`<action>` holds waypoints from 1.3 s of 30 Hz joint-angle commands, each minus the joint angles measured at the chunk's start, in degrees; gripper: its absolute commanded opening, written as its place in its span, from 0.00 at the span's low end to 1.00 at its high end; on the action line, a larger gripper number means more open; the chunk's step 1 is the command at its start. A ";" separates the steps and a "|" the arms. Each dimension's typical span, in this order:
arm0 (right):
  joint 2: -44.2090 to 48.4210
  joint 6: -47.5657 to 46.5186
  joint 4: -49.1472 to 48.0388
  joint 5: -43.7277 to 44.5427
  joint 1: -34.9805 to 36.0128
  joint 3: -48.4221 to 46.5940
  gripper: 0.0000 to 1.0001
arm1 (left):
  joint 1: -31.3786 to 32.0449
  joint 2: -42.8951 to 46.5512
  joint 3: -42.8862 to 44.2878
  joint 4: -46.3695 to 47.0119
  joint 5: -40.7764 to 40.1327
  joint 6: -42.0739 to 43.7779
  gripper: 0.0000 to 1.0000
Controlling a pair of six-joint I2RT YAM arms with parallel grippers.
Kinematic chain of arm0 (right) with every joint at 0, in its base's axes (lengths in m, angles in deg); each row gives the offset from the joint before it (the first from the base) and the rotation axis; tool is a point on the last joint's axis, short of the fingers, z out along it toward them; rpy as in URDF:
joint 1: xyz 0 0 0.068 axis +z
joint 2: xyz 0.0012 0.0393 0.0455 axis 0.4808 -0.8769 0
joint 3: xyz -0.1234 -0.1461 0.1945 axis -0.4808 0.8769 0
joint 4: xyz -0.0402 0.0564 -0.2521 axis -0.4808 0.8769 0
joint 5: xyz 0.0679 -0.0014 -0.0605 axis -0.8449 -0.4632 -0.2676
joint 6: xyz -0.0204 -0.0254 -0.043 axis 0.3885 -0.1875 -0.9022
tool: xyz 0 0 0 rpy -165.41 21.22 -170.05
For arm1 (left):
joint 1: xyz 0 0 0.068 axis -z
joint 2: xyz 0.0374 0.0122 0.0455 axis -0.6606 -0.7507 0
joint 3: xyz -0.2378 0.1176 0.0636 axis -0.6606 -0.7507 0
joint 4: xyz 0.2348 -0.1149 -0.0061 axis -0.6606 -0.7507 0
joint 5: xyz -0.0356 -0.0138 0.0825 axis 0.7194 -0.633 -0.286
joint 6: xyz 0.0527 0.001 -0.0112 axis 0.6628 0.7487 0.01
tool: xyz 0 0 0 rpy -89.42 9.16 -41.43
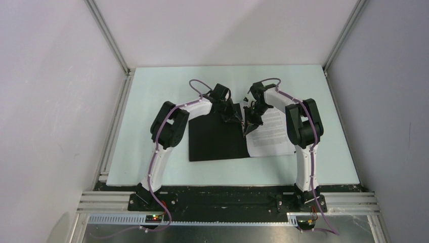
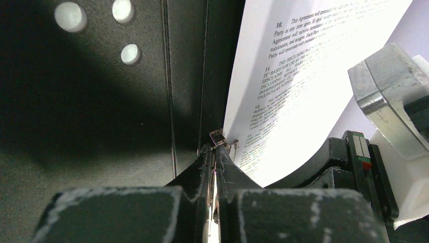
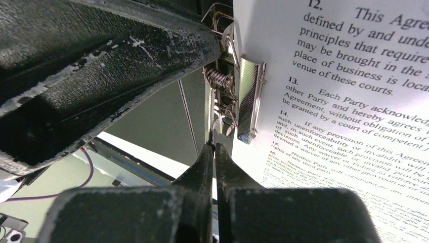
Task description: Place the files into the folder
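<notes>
Inside the folder (image 1: 215, 144), files (image 1: 273, 134) lie at the clip (image 3: 250, 96); left claw (image 2: 215, 152) and right claw (image 3: 213, 152) both closed.

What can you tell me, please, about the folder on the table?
The folder lies spread open and flat on the pale table, its matt black inside facing up. Its left half is bare; printed white sheets cover the right half. A shiny metal spring clip beside the middle fold lies over the sheets' edge. The left gripper and the right gripper, both shut, meet at the fold around the middle of its length.
</notes>
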 commanded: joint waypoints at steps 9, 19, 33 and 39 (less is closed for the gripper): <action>-4.14 -5.82 -0.02 9.78 -2.53 1.46 0.00 | -2.06 -1.29 -1.85 -5.30 0.35 -0.47 0.06; -4.58 -5.81 -0.06 8.03 -1.55 -1.27 0.00 | -2.31 -1.29 -1.79 -5.31 0.36 -0.35 0.06; -9.88 -3.91 0.83 15.41 1.38 -1.50 0.00 | -1.95 -1.65 -1.32 -5.02 0.31 -1.06 0.06; -7.47 -0.92 -2.43 -9.77 1.93 -5.44 0.00 | -2.13 -1.23 -2.11 -4.58 0.24 -1.18 0.06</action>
